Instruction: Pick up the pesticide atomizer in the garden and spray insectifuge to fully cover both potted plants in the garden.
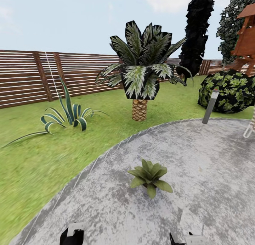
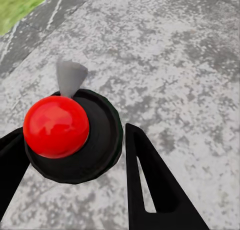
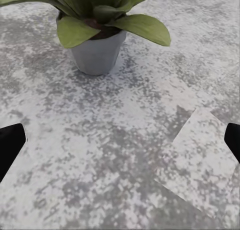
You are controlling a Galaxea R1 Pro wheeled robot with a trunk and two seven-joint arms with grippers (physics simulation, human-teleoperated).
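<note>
Right at the near edge of the head view, both grippers poke up over the paved circle [image 1: 198, 160]: the left gripper [image 1: 72, 236] and the right gripper [image 1: 187, 238], with the potted plant ahead of and between them. Left wrist view now, and the left gripper [image 2: 75, 160] has its 2 dark fingers [image 2: 150, 185] spread wide around a glossy red ball [image 2: 56, 126] sitting on a black round disc [image 2: 100, 135]; whether the fingers touch it, I cannot tell. Right wrist view: the right gripper [image 3: 120, 145] stands wide apart, holding nothing, only the dark tips at either edge over mottled grey paving. Just beyond those tips sits 1 potted plant [image 3: 97, 30], broad green leaves over a little grey pot, upright on the paving. Head view shows the same potted plant [image 1: 150, 177] on the paved circle. Farther out from it, lawn [image 1: 39, 167], a striped agave [image 1: 69, 113] off to its left, a palm [image 1: 140, 74] behind it, a grey bollard light [image 1: 210, 106] and a dark shrub [image 1: 228, 90] off to its right, and the slatted wooden fence [image 1: 28, 78] at the back.
</note>
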